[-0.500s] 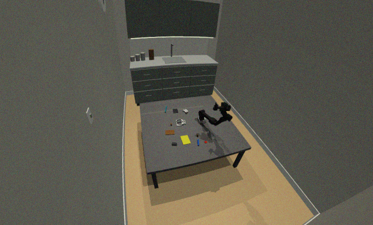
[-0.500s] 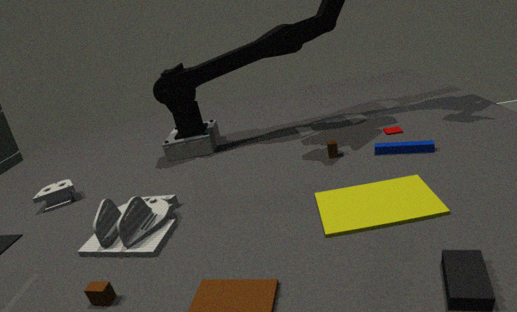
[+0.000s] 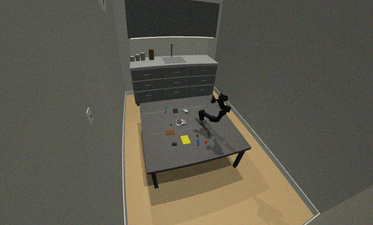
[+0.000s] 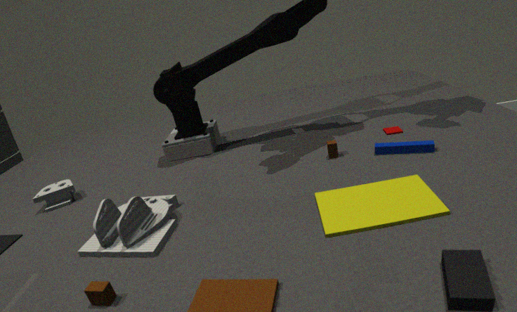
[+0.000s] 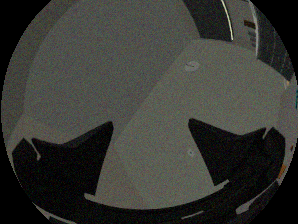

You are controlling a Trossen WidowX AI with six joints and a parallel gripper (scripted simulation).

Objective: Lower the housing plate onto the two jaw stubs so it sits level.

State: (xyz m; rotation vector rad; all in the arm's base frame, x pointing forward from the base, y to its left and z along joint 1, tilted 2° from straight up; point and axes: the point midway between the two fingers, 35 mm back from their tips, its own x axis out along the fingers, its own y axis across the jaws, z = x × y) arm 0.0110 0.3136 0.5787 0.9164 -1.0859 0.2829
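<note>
white plastic-looking housing plate [image 3: 185, 111] [image 4: 55, 192], with two round holes in its upper face, is seen on the grey table [image 3: 159, 156] [image 4: 253, 247], well apart from the gripper [image 3: 217, 95] [image 5: 150, 121]. near it, the white jaw assembly [image 3: 180, 122] [image 4: 117, 254] is set flat on the same surface, its two pointed jaws tilted upward; the plate is not seated on it. the gripper's fingers are spread wide, and nothing is held between them. above the table's far side, the gripper is carried by the black arm [image 3: 216, 118] [image 4: 229, 50], while walls are faced by the wrist camera. on the other side of the assembly from the plate, a yellow panel [image 3: 185, 139] [image 4: 380, 205] is laid flat, with a blue bar [image 3: 198, 142] [image 4: 404, 147] and a red tile [image 3: 205, 142] [image 4: 393, 130] placed near it.
</note>
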